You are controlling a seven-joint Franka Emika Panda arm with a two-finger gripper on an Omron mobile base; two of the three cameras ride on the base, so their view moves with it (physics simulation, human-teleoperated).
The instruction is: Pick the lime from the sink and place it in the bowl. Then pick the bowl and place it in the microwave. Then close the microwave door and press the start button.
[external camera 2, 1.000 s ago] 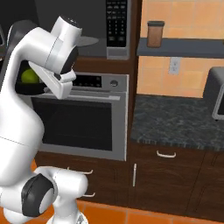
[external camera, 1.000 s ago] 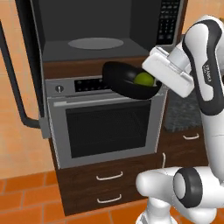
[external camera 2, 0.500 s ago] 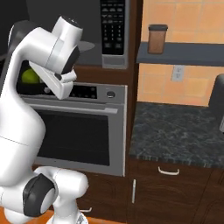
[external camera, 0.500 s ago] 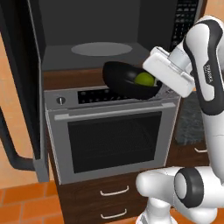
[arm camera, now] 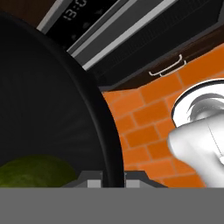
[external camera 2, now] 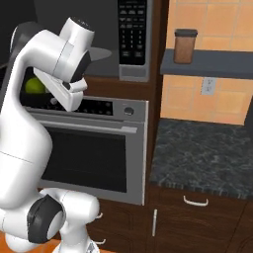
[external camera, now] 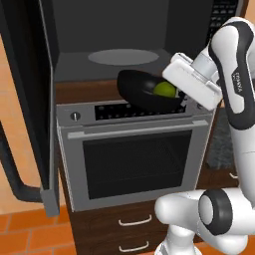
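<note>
My gripper (external camera: 180, 98) is shut on the right rim of the glossy black bowl (external camera: 138, 91), held tilted in the air just in front of the open microwave (external camera: 109, 35). The yellow-green lime (external camera: 165, 89) lies inside the bowl. The microwave door (external camera: 31, 99) stands swung open at the left, its dark bar handle (external camera: 12, 172) low down. In the hand view the bowl (arm camera: 48, 113) spreads over the left, the lime (arm camera: 35, 173) rests at its bottom, and the gripper (arm camera: 113, 178) pinches the rim. From the right, the lime (external camera 2: 34, 85) peeks past the arm beside the keypad (external camera 2: 132, 29).
A round glass turntable (external camera: 124, 56) lies on the microwave floor. Below it is a wall oven (external camera: 134, 154) with a horizontal handle, then drawers (external camera: 134, 221). A dark stone counter (external camera 2: 197, 153) lies to the right, with a brown jar (external camera 2: 184, 45) on a shelf above.
The whole picture has shifted and grown: the base has driven closer to the microwave. The bowl with the lime stays in the gripper's hold.
</note>
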